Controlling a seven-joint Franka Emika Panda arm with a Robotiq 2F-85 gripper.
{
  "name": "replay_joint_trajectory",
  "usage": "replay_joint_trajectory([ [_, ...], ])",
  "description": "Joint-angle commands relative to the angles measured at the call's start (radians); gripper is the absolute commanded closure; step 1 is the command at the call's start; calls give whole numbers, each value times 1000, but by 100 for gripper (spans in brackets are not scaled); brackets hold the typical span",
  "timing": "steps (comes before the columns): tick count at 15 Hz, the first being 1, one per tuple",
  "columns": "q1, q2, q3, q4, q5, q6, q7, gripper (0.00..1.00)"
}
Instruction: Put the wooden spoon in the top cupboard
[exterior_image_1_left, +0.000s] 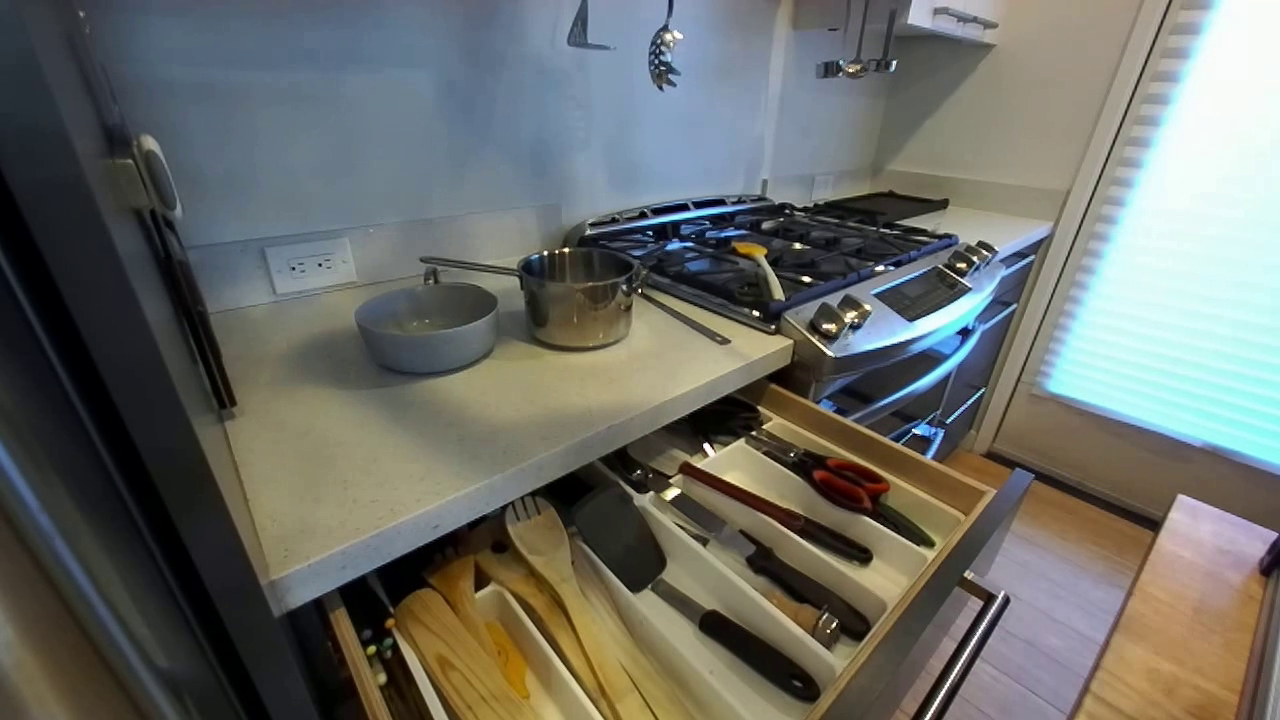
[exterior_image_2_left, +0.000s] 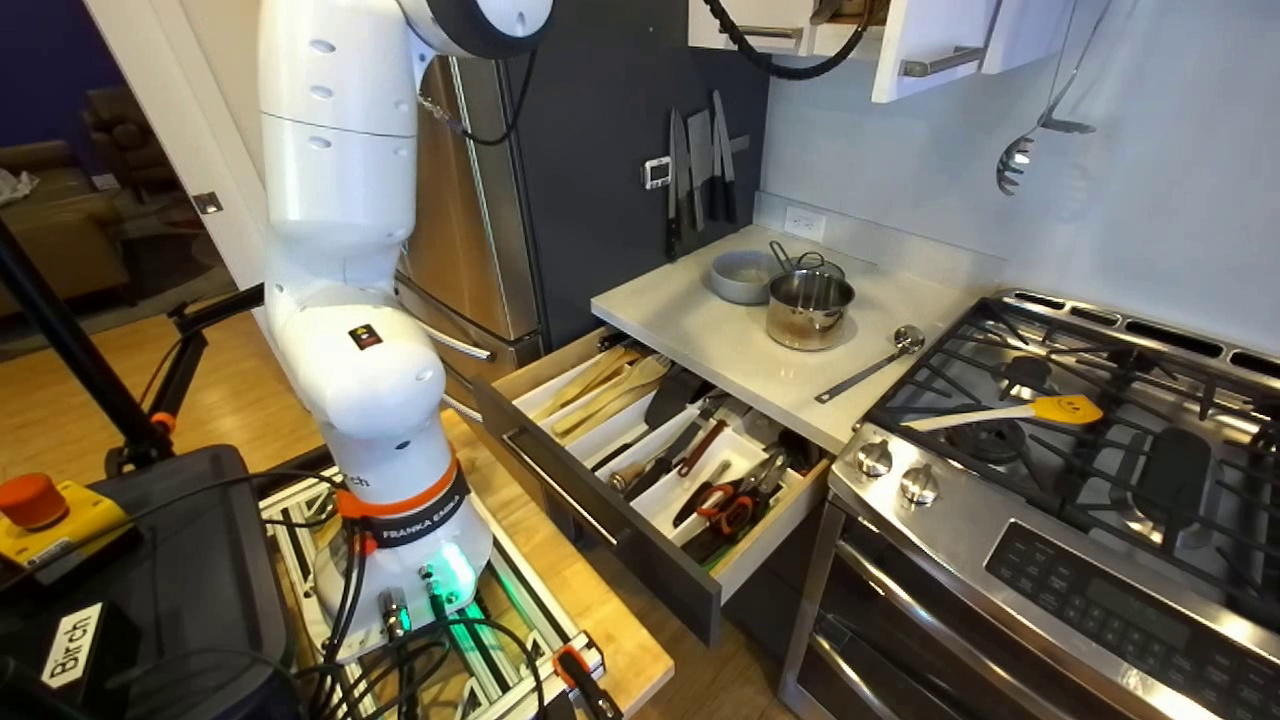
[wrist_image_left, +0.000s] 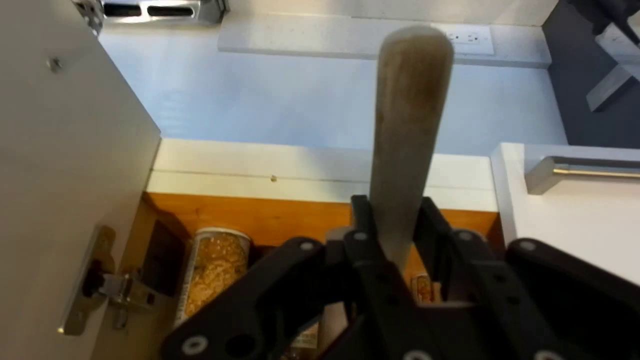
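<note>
The wooden spoon (wrist_image_left: 412, 95) is held by its handle in the pincer (wrist_image_left: 393, 220), whose fingers are closed down to the handle's thickness. The handle's rounded end is seen jutting past the fingertips; the spoon's far end is hidden by the pincer. Beyond the pincer, the opened top cupboard (wrist_image_left: 310, 169) is shown, with a cylindrical container (wrist_image_left: 219, 265) to one side. The pincer is flanked by a hinged cupboard door (wrist_image_left: 75, 155) and a bar-handled white door (wrist_image_left: 570, 220).
</note>
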Motion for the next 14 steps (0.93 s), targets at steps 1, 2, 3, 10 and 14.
replay_joint_trajectory([
  [1, 8, 26, 0, 40, -7, -1, 0, 74],
  [2, 14, 48, 0, 71, -12, -2, 0, 94],
  [3, 15, 62, -2, 77, -10, 20, 11, 94],
  [10, 21, 218, -3, 181, -12, 237, 30, 94],
  [14, 31, 347, -21, 326, -11, 342, 104, 94],
])
